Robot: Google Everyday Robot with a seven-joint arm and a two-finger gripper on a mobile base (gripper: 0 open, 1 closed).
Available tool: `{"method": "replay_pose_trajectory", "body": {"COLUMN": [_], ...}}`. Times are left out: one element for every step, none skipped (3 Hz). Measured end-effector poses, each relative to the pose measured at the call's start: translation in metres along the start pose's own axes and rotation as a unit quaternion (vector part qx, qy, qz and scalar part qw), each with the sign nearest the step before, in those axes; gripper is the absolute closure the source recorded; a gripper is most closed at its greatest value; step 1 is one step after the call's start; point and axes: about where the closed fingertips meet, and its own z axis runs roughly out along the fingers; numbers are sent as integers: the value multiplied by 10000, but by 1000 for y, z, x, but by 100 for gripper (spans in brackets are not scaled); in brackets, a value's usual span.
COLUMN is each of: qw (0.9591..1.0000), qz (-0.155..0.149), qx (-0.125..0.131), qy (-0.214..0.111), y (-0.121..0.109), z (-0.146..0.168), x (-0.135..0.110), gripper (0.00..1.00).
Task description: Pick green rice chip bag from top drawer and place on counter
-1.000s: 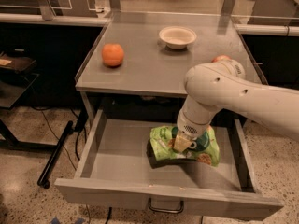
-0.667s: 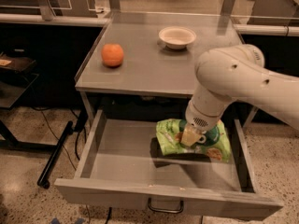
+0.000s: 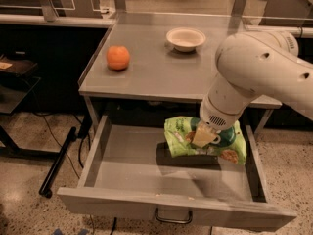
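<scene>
**Chip bag held over the open drawer**

A speckled floor (image 3: 24, 180) lies at left, beside a dark frame. On the grey counter (image 3: 151, 80) sit an orange (image 3: 118, 58) and, further right, a pale bowl (image 3: 186, 38). Below, the top drawer (image 3: 127, 165) stands pulled out. Over its right half the green rice chip bag (image 3: 178, 131) hangs above its own shadow, with the gripper (image 3: 205, 137) clamped on it under the white arm (image 3: 259, 67).
</scene>
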Motion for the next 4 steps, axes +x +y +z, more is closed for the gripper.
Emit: {"method": "replay_pose_trajectory", "body": {"qw": [9992,9977,9976,9979], "qz": [202,8,9,241], "qx": [322,534,550,512], "qy": [-78,-406,-421,-305], "y": [-6,-4,-5,-13], "z": [-34,-73,-74,-62], "x": [-24,-59,-60,-62], "gripper": [100,100,100,100]}}
